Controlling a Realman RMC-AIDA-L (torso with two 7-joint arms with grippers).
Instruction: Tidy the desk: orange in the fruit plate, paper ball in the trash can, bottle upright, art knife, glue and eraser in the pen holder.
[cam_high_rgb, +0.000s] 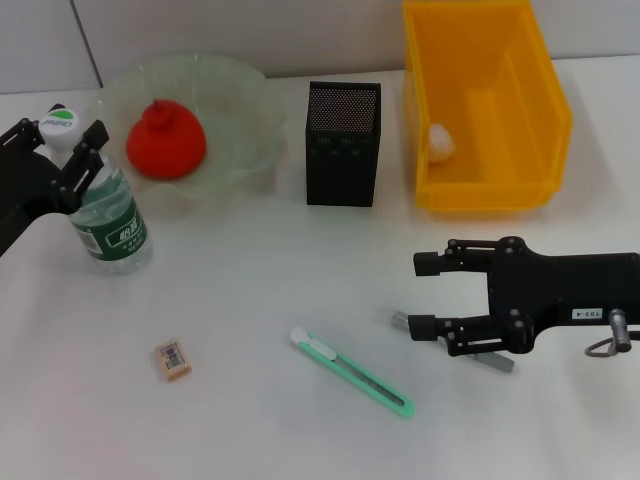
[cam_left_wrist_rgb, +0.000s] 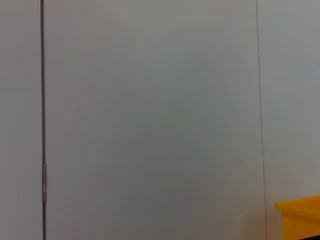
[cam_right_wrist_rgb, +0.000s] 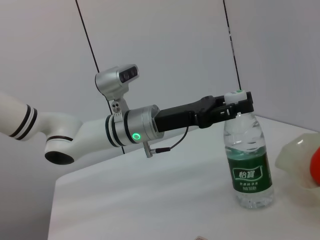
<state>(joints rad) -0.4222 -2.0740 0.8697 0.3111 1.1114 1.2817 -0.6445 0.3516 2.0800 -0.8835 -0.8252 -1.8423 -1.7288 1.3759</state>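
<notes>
Trouble brews at the glue (cam_high_rgb: 497, 361), lying half hidden under the right gripper (cam_high_rgb: 412, 294), whose wide-open, empty fingers could nudge it rolling, while the left gripper (cam_high_rgb: 82, 160) clasps the upright bottle (cam_high_rgb: 108, 215) at its neck beside the fruit plate (cam_high_rgb: 245, 150).

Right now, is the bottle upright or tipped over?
Upright: the bottle stands on its base, cap up, with the left end effector at its neck.
</notes>
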